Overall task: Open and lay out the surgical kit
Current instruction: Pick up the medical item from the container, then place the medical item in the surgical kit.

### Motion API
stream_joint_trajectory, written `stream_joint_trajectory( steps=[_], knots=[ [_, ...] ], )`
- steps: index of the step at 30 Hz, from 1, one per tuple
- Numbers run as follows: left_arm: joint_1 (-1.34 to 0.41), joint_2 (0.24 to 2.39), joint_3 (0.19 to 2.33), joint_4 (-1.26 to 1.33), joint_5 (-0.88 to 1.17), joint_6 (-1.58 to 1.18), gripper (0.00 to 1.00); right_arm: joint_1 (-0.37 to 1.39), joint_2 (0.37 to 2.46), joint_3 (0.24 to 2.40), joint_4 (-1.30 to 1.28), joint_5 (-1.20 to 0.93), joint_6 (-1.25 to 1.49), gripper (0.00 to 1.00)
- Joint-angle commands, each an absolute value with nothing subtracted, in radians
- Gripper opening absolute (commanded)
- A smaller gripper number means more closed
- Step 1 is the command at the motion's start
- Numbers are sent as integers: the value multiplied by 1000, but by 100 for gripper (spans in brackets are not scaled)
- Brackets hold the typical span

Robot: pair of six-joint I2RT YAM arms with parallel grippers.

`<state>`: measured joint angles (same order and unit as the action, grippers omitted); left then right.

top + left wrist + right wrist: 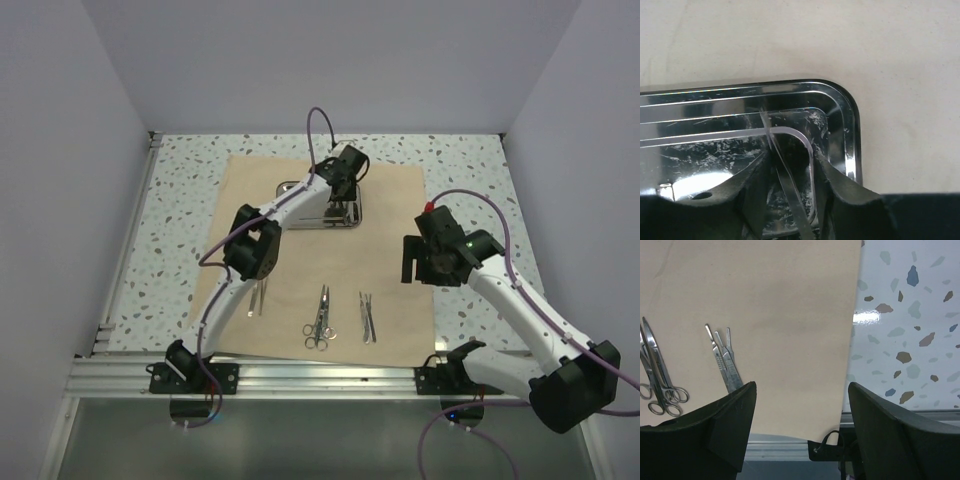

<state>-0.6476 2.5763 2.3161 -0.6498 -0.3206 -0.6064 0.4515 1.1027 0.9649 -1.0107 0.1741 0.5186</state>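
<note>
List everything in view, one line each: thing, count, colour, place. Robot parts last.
cloth: one, tan, spread on table
table: one, white speckled, under cloth
tray: one, shiny steel, cloth's far middle
ring-handled tools: seemingly two, silver, cloth's near middle
slim tools: a few, silver, right of those
half-hidden tools: two, silver, beside left arm
left pincer: one, black, in tray, astride a thin silver strip
right pincer: one, black, open, above cloth's right edge

No text, label, brand, number or sign can be read on the steel tray, cloth wrap or worktop.
</note>
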Motion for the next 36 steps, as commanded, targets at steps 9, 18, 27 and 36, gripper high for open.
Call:
stream_joint_trajectory(
  steps=[9, 18, 27, 36],
  knots=[
    [-663, 2580, 2264, -707, -362, -555, 13, 453, 1098, 973, -986, 187, 479, 78],
    [-655, 2510, 2232, -718, -390, -491, 0, 453, 1100, 976, -968, 181, 471, 78],
    [-620, 2208, 2143, -729, -457, -365, 0, 453, 1101, 963, -936, 161, 459, 78],
    [-617, 1711, 1459, -592, -437, -377, 0, 453, 1161, 1000, -878, 129, 431, 78]
  ],
)
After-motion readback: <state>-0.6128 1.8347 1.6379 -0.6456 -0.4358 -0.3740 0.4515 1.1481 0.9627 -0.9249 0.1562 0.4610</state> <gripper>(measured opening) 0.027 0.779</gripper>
